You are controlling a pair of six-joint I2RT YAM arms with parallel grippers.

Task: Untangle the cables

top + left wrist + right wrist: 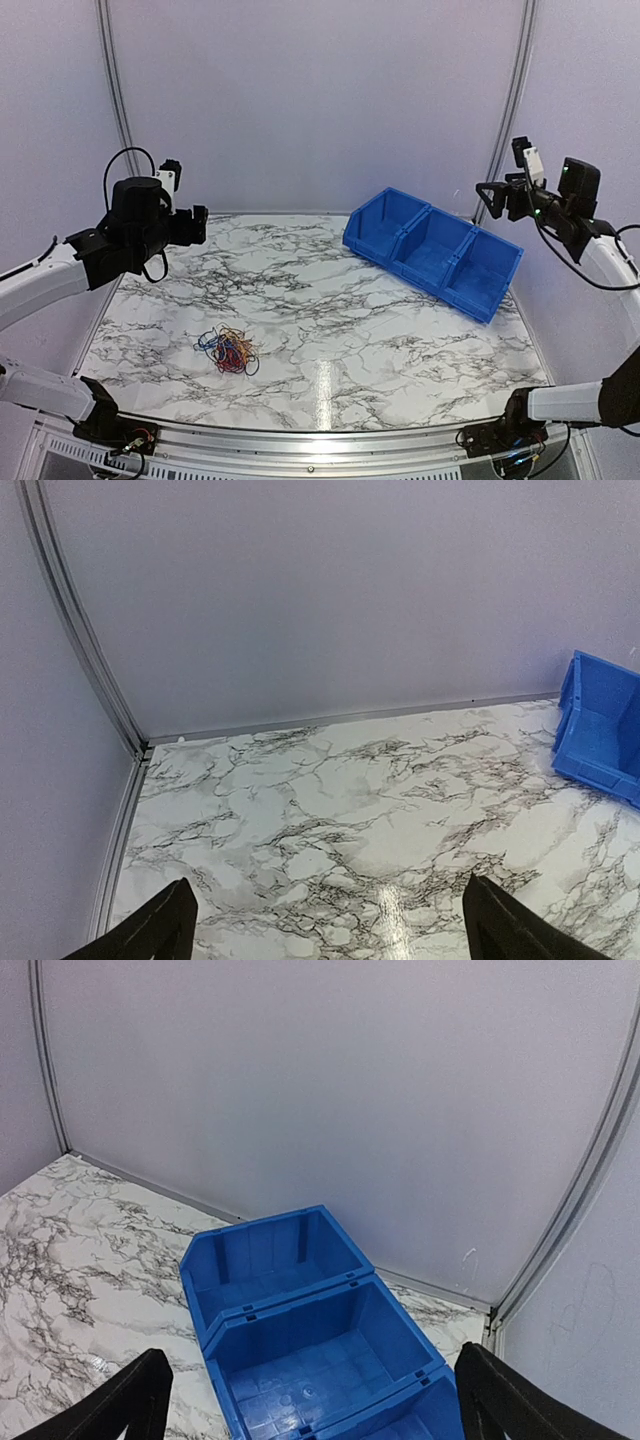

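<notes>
The cables (228,350) lie in a small tangle of blue, red and orange wire on the marble table, front left in the top view. They do not show in either wrist view. My left gripper (193,226) hangs high above the table's left side, well behind the tangle. In the left wrist view the left gripper (330,920) stands open, with only bare marble between its black fingertips (160,930). My right gripper (487,198) is raised at the far right. Through the right wrist camera the right gripper (310,1400) is open too, wide apart over the blue bins.
A row of three joined blue bins (435,252) sits at the back right of the table, also seen as blue bins (300,1330) and as a bin corner (600,725). Pale walls with metal corner rails (80,630) enclose the marble table (330,300).
</notes>
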